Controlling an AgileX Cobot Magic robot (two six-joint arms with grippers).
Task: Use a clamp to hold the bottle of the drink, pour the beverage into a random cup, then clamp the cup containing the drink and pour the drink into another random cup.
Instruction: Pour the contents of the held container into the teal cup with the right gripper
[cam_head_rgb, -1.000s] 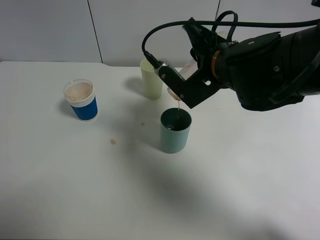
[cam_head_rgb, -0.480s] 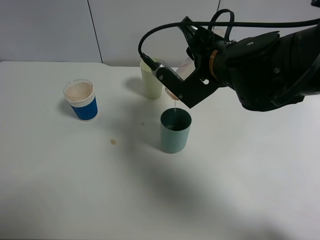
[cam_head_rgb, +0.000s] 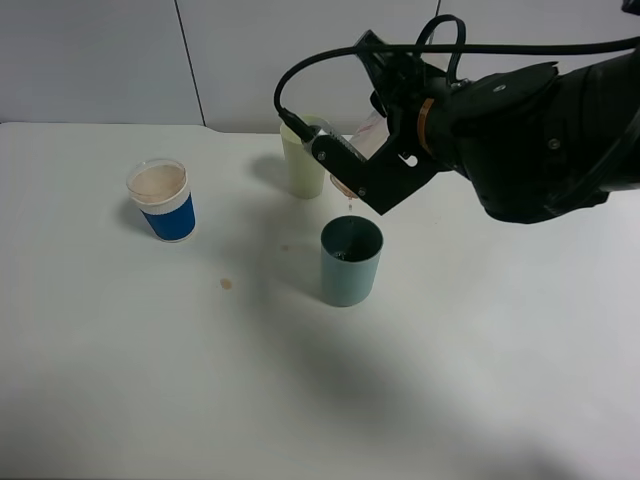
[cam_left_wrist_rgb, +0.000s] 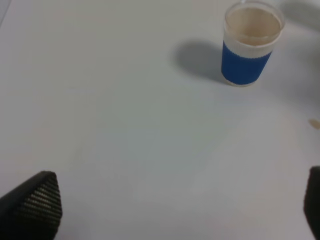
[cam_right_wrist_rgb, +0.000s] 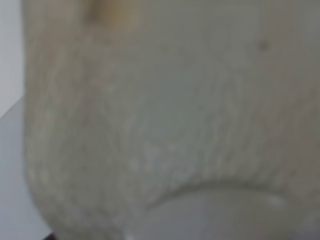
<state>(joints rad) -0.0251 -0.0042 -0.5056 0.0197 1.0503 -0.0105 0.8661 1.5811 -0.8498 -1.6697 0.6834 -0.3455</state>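
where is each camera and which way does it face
Exterior high: mounted above, looking down on the table; the right arm shows, right gripper tilting a pale container over the teal cup.
Left wrist: faces the table past its open left gripper, toward the blue cup.
Right wrist: close against the held container; no gripper shows clearly.
Shared: exterior and left wrist both see the blue cup.

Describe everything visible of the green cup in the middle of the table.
The green cup is a plain teal tumbler with a matte look, like plastic or paper, and slightly narrower at the base. It stands upright on the white table with its open mouth up. Its inside is dark with a small glint at the bottom, so it seems to hold a little liquid. Only the table touches it. The tilted bottle hangs above its rim, apart from it.
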